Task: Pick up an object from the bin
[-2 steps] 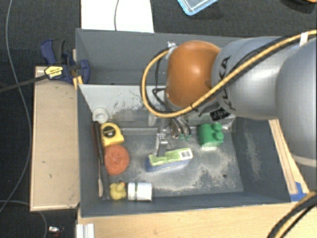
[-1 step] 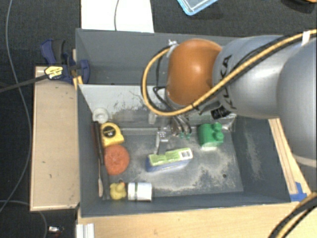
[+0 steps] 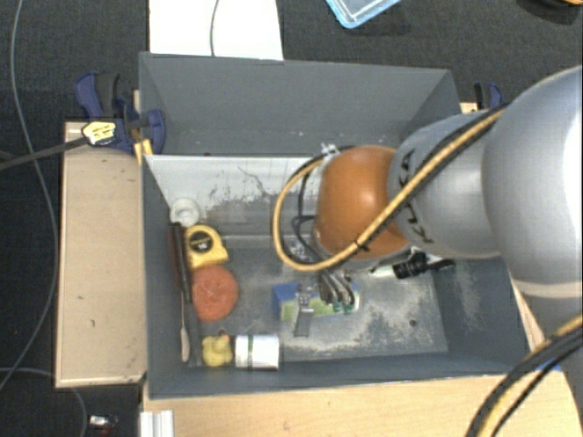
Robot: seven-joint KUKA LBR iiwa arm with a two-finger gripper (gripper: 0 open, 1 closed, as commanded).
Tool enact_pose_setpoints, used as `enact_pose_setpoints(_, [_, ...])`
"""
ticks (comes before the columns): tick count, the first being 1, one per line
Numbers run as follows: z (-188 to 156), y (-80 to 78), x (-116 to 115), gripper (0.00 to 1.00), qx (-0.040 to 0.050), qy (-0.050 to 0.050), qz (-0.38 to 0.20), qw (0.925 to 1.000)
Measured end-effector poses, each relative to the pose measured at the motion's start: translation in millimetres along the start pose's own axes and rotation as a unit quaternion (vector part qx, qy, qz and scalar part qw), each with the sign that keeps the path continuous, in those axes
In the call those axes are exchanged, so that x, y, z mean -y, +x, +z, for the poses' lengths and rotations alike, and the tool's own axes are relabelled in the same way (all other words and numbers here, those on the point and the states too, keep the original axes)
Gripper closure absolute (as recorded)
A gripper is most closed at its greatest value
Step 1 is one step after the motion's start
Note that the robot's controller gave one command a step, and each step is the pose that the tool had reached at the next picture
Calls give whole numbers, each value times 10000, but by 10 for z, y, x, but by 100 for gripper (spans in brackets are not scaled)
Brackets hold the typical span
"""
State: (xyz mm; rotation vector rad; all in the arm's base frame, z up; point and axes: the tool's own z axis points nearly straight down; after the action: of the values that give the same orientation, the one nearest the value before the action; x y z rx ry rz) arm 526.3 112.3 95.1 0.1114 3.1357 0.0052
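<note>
Seemingly nothing is lifted yet: my claw hangs low beside 1 small blue block in the bin; apart or together, I cannot tell.

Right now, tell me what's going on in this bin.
The robot arm reaches into the grey bin from the right. Its hand is low near the middle of the floor, right at a small blue piece and some green bits. Whether it grips anything cannot be told. By the left wall, apart from the hand, lie a yellow tape measure, an orange-red round thing, a small yellow thing and a white cylinder.
</note>
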Motion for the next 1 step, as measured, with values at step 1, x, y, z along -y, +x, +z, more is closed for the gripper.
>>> enact_pose_setpoints(1, [378,193,42,0,-2,5,52,10000])
